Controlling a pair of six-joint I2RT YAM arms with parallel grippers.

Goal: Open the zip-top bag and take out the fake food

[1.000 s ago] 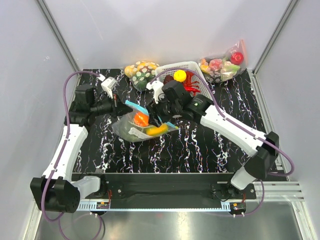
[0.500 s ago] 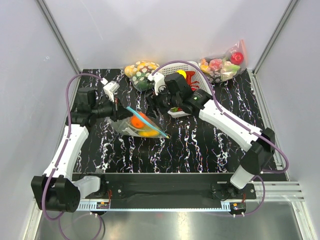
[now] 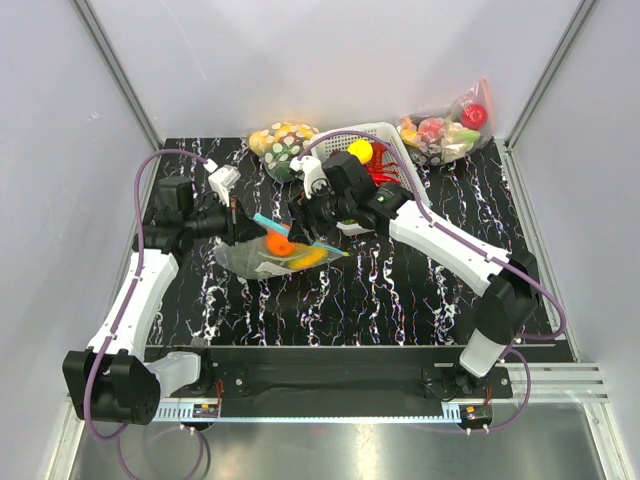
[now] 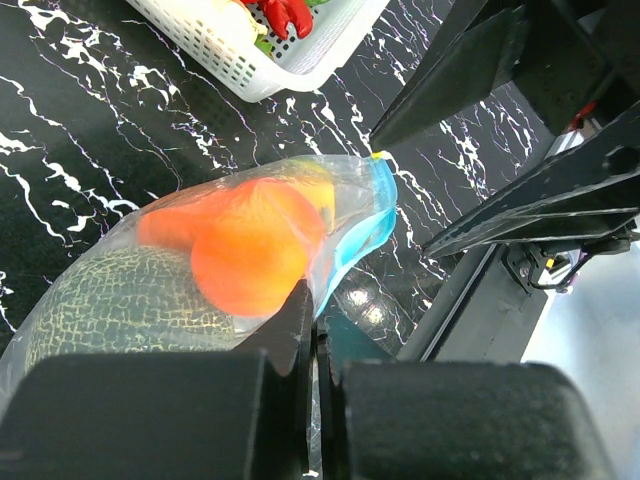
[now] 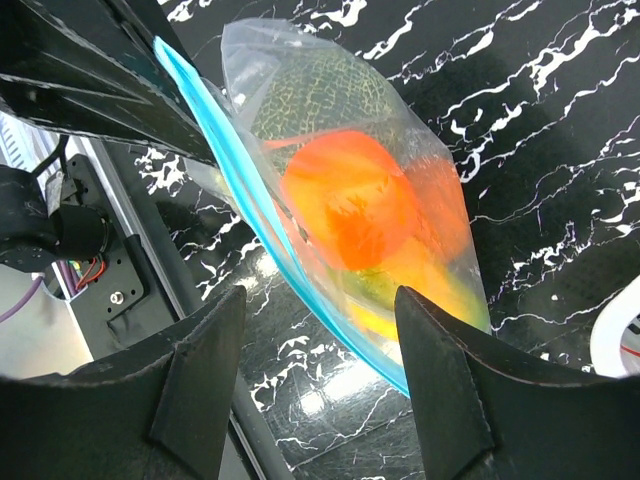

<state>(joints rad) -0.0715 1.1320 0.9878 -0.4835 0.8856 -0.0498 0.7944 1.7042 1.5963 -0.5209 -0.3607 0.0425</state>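
Observation:
The zip-top bag [image 3: 268, 258] lies at the table's centre-left, its teal zip strip [image 5: 250, 240] running slantwise. The fake food shows through it: an orange fruit [image 5: 350, 200], a dark green netted ball [image 5: 310, 95] and a yellow piece [image 5: 425, 295]. My left gripper [image 4: 316, 330] is shut on the bag's edge by the zip strip, also seen in the top view [image 3: 243, 226]. My right gripper [image 5: 320, 375] is open and hovers over the bag's mouth [image 3: 300, 222]. Its fingers [image 5: 205, 385] stand either side of the strip and apart from it.
A white basket [image 3: 400, 160] with red chillies and a yellow ball stands behind the right arm. A bag of spotted items [image 3: 280, 140] lies at the back centre, and a bag with a red apple [image 3: 445, 130] at the back right.
My right gripper lifted away from the bag towards the basket, then came back left over the bag's mouth. The bag's free end swung and settled. The left gripper kept its hold.

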